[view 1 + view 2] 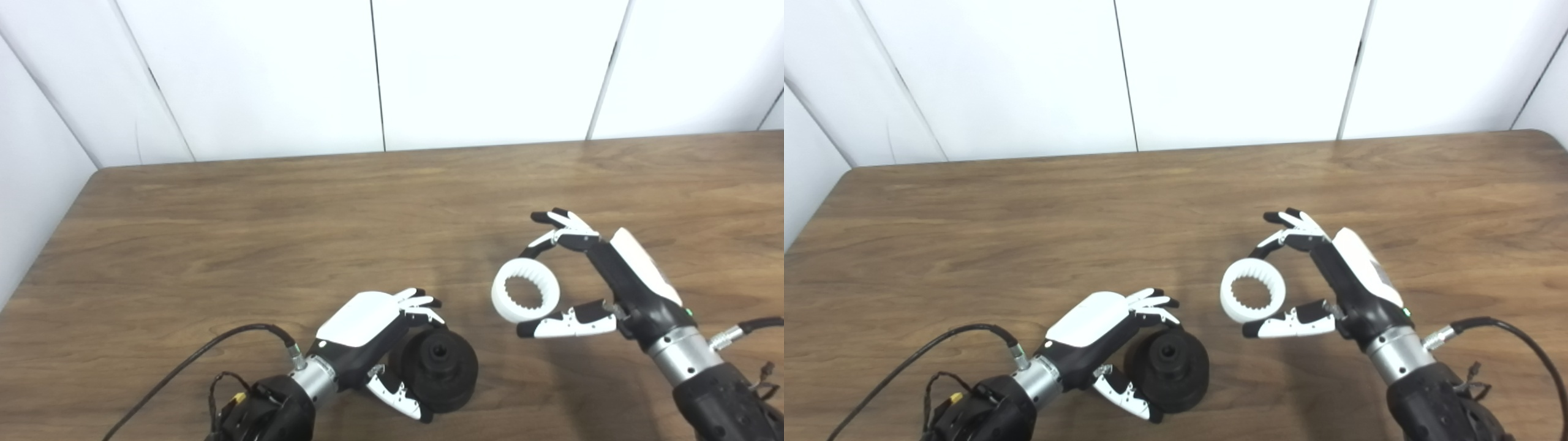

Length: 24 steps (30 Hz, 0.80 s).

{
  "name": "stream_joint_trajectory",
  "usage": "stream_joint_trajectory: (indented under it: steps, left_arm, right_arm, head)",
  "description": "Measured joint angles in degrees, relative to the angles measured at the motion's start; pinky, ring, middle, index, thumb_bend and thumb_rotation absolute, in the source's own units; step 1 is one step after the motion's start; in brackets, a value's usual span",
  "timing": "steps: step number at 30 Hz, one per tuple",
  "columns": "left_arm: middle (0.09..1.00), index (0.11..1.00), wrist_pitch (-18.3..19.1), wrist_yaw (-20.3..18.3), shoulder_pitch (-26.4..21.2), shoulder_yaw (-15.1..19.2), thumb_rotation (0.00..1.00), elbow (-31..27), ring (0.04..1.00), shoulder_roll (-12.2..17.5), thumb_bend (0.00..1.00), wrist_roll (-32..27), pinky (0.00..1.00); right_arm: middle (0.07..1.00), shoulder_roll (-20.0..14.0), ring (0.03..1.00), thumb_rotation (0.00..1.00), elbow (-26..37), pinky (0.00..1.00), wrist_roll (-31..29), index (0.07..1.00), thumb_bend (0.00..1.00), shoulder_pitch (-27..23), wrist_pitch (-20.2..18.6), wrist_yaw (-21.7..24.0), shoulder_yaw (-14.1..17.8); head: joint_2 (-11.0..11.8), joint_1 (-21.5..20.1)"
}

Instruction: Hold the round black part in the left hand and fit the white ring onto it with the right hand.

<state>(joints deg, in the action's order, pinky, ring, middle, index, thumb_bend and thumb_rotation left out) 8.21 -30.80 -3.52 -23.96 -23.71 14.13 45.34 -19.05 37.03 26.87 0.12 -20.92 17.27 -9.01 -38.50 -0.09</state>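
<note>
The round black part is near the table's front edge, its face with a centre hole turned toward me. My left hand is shut on its left side, fingers over the top and thumb underneath. The white ring, toothed on the inside, is held upright above the table, up and to the right of the black part and apart from it. My right hand is shut on the ring, fingertips on its top and thumb under its lower edge. Both also show in the right eye view: the black part and the ring.
The wooden table runs back to white wall panels, with its left edge and rounded corner in view. A black cable trails from my left wrist across the table. Another cable loops from my right wrist.
</note>
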Motion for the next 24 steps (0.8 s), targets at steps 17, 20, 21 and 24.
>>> stream_joint_trajectory:
  steps: [17, 20, 21, 24]
  left_arm:
    - [0.915, 0.686, 0.18, -0.03, -0.15, -0.18, 0.25, 0.04, 0.968, -0.26, 0.88, 0.14, 0.86]
    - [0.915, 0.686, 0.17, 0.06, -0.15, -0.18, 0.25, 0.04, 0.967, -0.28, 0.88, 0.14, 0.86]
    - [0.917, 0.688, 0.17, 0.06, -0.15, -0.17, 0.25, 0.04, 0.970, -0.28, 0.88, 0.14, 0.86]
    - [0.918, 0.689, 0.18, 0.01, -0.14, -0.18, 0.25, 0.05, 0.971, -0.28, 0.87, 0.13, 0.87]
  right_arm:
    - [0.885, 1.64, 0.962, 0.16, -0.92, 0.94, 3.92, 0.491, 0.52, -0.17, 1.18, 2.46, -7.34]
    - [0.884, 1.89, 0.961, 0.16, -1.65, 0.92, 4.02, 0.490, 0.52, -0.21, 1.20, 2.64, -7.55]
    - [0.885, 1.90, 0.961, 0.16, -1.66, 0.92, 4.01, 0.491, 0.52, -0.21, 1.21, 2.72, -7.56]
    - [0.887, 1.93, 0.964, 0.16, -1.69, 0.91, 4.13, 0.491, 0.52, -0.27, 1.25, 3.07, -8.06]
  head:
    - [-0.18, 0.26]
    - [-0.18, 0.26]
    - [-0.18, 0.26]
    - [-0.09, 0.18]
